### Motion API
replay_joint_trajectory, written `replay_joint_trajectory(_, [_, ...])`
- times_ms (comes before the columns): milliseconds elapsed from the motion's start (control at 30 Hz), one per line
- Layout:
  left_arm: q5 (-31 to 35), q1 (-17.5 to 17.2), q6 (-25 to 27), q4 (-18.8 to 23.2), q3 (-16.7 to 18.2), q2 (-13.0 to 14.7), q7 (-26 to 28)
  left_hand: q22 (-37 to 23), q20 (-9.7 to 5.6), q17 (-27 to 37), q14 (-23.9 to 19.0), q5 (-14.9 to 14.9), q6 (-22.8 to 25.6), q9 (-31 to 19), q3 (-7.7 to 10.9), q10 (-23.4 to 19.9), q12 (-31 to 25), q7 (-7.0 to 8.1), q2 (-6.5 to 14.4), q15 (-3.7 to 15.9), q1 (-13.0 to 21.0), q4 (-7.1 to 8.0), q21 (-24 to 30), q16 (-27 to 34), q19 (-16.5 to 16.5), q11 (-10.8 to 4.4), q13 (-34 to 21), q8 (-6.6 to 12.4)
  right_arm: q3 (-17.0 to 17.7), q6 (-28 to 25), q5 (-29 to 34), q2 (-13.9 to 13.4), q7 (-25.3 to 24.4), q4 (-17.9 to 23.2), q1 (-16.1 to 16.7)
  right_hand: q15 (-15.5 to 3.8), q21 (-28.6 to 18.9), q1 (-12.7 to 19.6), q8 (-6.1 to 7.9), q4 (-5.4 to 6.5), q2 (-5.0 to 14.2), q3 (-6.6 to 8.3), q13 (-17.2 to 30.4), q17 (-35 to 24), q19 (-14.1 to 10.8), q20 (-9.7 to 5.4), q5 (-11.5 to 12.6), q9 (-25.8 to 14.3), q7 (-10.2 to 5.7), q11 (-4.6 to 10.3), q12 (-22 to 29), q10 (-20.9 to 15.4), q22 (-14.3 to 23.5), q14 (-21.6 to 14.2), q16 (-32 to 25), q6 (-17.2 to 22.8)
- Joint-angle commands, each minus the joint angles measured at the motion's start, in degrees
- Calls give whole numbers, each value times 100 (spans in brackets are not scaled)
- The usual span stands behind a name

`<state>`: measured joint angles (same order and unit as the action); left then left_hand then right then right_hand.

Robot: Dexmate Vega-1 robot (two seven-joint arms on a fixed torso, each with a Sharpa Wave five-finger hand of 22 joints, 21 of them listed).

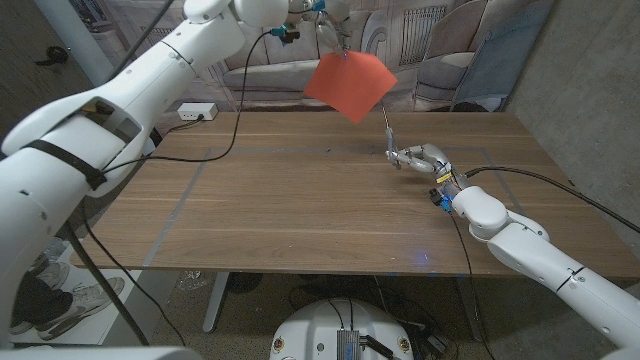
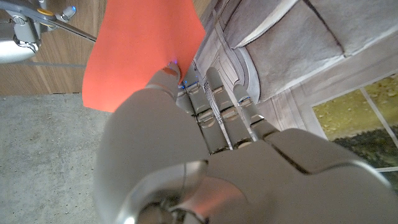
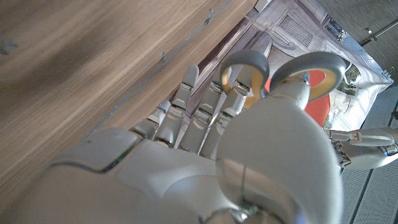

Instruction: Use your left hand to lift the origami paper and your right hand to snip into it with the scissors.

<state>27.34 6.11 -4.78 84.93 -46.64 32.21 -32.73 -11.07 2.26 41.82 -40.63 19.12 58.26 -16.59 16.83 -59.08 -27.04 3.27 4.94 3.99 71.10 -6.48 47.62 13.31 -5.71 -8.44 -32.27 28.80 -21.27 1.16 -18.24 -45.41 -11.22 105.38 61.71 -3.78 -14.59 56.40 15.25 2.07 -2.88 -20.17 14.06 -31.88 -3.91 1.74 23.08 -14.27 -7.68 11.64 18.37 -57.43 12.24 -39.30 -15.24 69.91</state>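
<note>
An orange-red origami paper (image 1: 350, 85) hangs in the air above the table's far middle, pinched at its top corner by my left hand (image 1: 325, 15). In the left wrist view the paper (image 2: 137, 50) spreads past the fingers (image 2: 214, 93) of my left hand (image 2: 205, 124). My right hand (image 1: 425, 158) is raised above the table at the right and holds the scissors (image 1: 388, 135), blades pointing up with the tip just under the paper's lower edge. The right wrist view has the scissors' grey loops (image 3: 309, 65) around the fingers of my right hand (image 3: 205, 143), with the paper (image 3: 317, 102) beyond.
A white power strip (image 1: 197, 112) lies at the wooden table's (image 1: 280, 210) far left, with a black cable running from it. A printed backdrop stands behind the table and a concrete wall to the right. A person's shoes (image 1: 60, 300) are on the floor at the left.
</note>
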Motion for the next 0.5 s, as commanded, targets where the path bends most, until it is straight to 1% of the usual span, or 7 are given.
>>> replay_joint_trajectory(33, [-109, 67, 102, -168, 24, -117, 54, -14, 2, 23, -77, 28, 186, -243, -15, -233, 23, -143, 85, 978, 141, -8, -23, -34, -23, -265, -23, 11, -63, -175, 13, -254, 352, 110, -99, -900, 85, -355, -74, 140, -215, -70, -7, -42, 168, 105, 106, -39, 64, -1, -64, 137, 8, 107, 64, -199])
replay_joint_trajectory(133, [-175, 91, 176, -228, 57, -141, 79, -14, 0, 27, -77, 29, 192, -237, -17, -233, 26, -156, 88, 976, 143, -7, -23, -38, -27, -265, -26, 8, -73, -411, 111, -264, 143, 233, -39, -901, 138, -692, -141, 281, -439, -54, -6, -72, 295, 234, 166, -81, 131, -9, -155, 363, 8, 250, 145, -415])
replay_joint_trajectory(267, [-145, 114, 277, -251, 24, -146, 109, -15, 5, 33, -78, 30, 176, -242, -20, -243, 25, -154, 92, 977, 146, -5, -26, -42, -26, -264, -28, 2, -84, -284, 178, -244, 90, 230, -6, -894, 168, -802, -168, 325, -504, -54, 4, -84, 378, 301, 183, -96, 171, -15, -190, 464, 9, 307, 172, -508])
replay_joint_trajectory(400, [-74, 160, 326, -300, -46, -162, 129, -15, 6, 38, -81, 30, 168, -248, -22, -247, 24, -157, 94, 978, 151, -6, -26, -43, -28, -265, -34, 1, -113, -781, 370, -304, -125, 542, -41, -887, 204, -957, -202, 387, -569, -55, 16, -102, 489, 413, 207, -118, 218, -66, -232, 595, 13, 374, 199, -635])
replay_joint_trajectory(433, [-36, 153, 336, -277, -44, -146, 190, -15, 9, 40, -80, 30, 174, -250, -23, -249, 23, -162, 93, 978, 153, -7, -27, -44, -27, -265, -36, 4, -140, -838, 417, -433, 20, 580, -89, -887, 208, -994, -212, 402, -581, -55, 18, -107, 506, 430, 212, -123, 223, -83, -231, 598, 15, 390, 206, -670])
replay_joint_trajectory(467, [25, 147, 405, -254, -47, -142, 246, -15, 11, 42, -79, 30, 181, -253, -25, -250, 23, -163, 94, 977, 154, -6, -28, -46, -26, -265, -39, 7, -129, -689, 342, -389, 78, 512, -86, -887, 208, -1004, -210, 406, -584, -55, 19, -108, 508, 437, 213, -124, 225, -90, -231, 600, 15, 394, 207, -668])
replay_joint_trajectory(500, [1, 171, 434, -291, -49, -156, 210, -15, 12, 43, -79, 30, 186, -255, -25, -249, 23, -160, 95, 977, 155, -6, -28, -47, -27, -265, -40, 10, -131, -855, 390, -401, -5, 606, -82, -886, 219, -1072, -230, 433, -604, -57, 23, -116, 547, 461, 221, -132, 232, -116, -238, 630, 17, 418, 215, -737])
